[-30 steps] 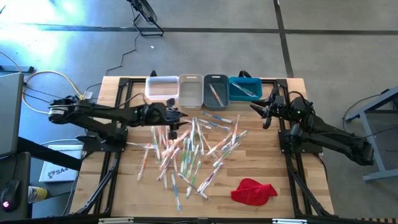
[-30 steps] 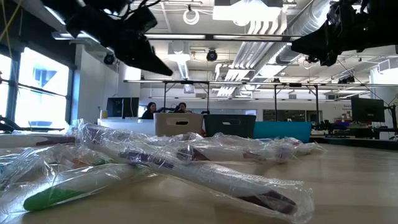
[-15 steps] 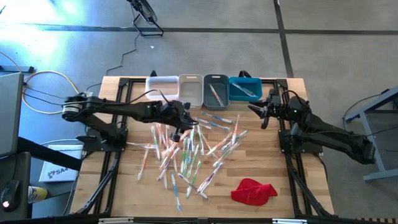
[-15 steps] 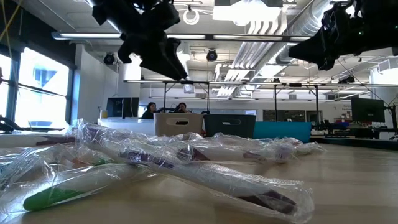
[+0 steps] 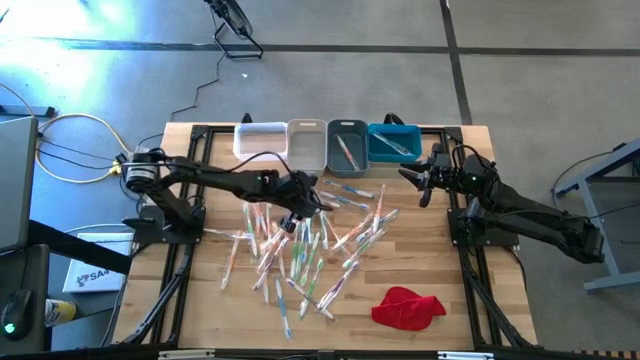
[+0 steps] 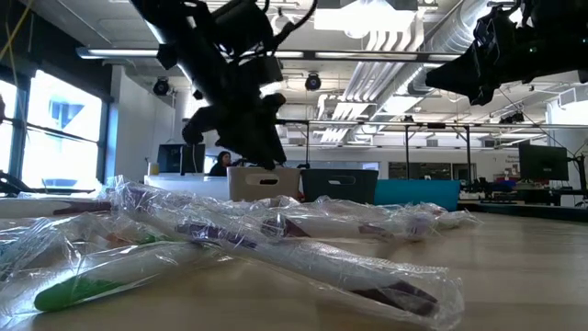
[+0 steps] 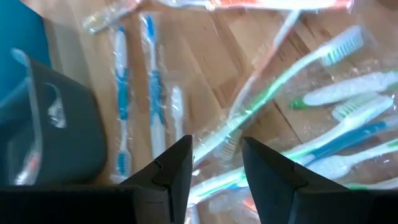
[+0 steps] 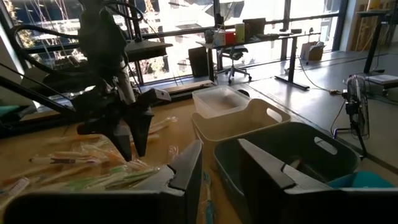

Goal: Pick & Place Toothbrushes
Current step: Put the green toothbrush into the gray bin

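Many wrapped toothbrushes (image 5: 300, 245) lie in a loose pile on the wooden table, with pink, orange, green, blue and white handles; in the low view the pile (image 6: 230, 239) fills the foreground. My left gripper (image 5: 303, 207) hangs open just above the pile's far part, fingers pointing down (image 6: 248, 138), with a green-handled toothbrush (image 7: 261, 106) and blue ones (image 7: 152, 93) below it (image 7: 216, 146). My right gripper (image 5: 412, 185) waits open in the air near the blue bin (image 5: 393, 142), facing the bins (image 8: 219, 146).
Four bins stand in a row along the far edge: white (image 5: 260, 140), beige (image 5: 307, 145), grey (image 5: 347, 145) and blue. The grey and blue ones hold toothbrushes. A red cloth (image 5: 407, 307) lies near the table's near right corner. Bare wood shows right of the pile.
My left gripper has travelled toward the table's right and come down toward the far part of the toothbrush pile, ending low over it. The toothbrushes have stayed where they were.
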### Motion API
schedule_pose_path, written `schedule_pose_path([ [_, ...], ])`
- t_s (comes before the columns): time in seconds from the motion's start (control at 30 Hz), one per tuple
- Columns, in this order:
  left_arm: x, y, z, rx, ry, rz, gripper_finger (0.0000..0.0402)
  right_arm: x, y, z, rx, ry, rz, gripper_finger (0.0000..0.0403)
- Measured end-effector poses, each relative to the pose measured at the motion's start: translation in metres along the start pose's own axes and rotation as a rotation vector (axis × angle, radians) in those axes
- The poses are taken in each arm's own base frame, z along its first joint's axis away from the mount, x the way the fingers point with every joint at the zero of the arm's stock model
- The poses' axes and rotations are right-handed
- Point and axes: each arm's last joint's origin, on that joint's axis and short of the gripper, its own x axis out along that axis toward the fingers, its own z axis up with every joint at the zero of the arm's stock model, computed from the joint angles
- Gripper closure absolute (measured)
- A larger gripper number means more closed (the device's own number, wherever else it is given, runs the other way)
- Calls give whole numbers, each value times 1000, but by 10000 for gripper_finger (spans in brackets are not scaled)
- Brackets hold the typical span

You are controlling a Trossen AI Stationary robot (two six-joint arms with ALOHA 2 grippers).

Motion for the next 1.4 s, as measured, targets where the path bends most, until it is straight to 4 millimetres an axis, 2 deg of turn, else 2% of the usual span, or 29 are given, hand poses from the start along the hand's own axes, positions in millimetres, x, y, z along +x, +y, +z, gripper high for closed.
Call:
schedule_pose_path([
  [0.13,7,-1,-2,7,6,-5,265,0,0,-1,2,10,-1,310],
  [0.33,5,3,3,27,-17,12,265,0,0,-1,2,13,-1,310],
  [0.7,-17,37,45,87,-32,26,265,0,0,-4,6,40,-4,310],
  [0.93,-17,35,43,117,-14,10,265,0,0,-5,7,56,-4,310],
  [1.3,27,20,28,92,55,-117,265,0,0,-5,7,55,-4,310],
  [1.4,30,19,26,92,71,-119,265,0,0,-5,3,55,-4,310],
])
